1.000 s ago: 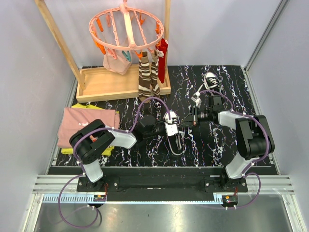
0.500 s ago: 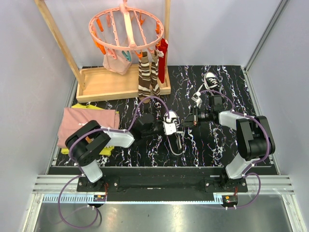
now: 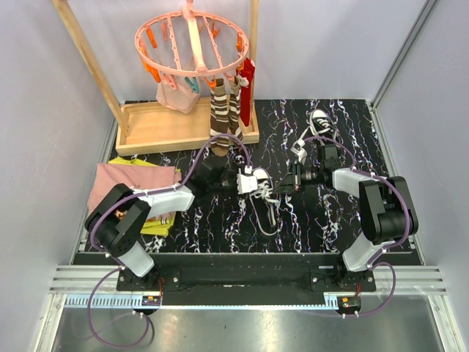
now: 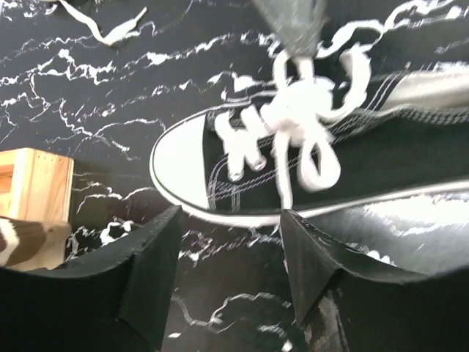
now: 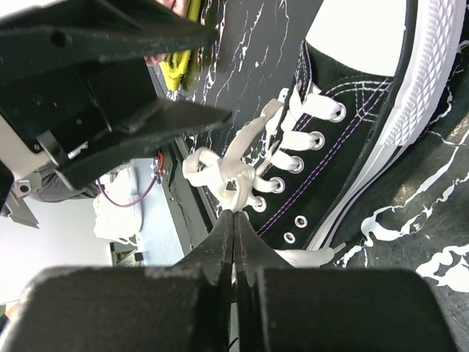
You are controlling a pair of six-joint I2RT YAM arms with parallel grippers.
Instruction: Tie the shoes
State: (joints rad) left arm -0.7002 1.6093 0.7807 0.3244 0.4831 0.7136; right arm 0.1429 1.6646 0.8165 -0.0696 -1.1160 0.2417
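Hanging striped socks [image 3: 223, 121] behind shoe [image 3: 258, 183], right fingers [image 5: 227, 233] pinching lace [image 5: 220, 170], clothes [image 3: 132, 187] left

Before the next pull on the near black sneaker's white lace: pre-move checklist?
1. Grip: right gripper shut on the white lace of the near black canvas sneaker with white toe cap: ok.
2. Free hand: left gripper open, empty: ok.
3. Tension: knot snug on the eyelets: not ok, looks loose.
4. Bracing: sneaker held against sliding: not ok, nothing holds it.
5. Clearance: second black sneaker out of the way: ok.
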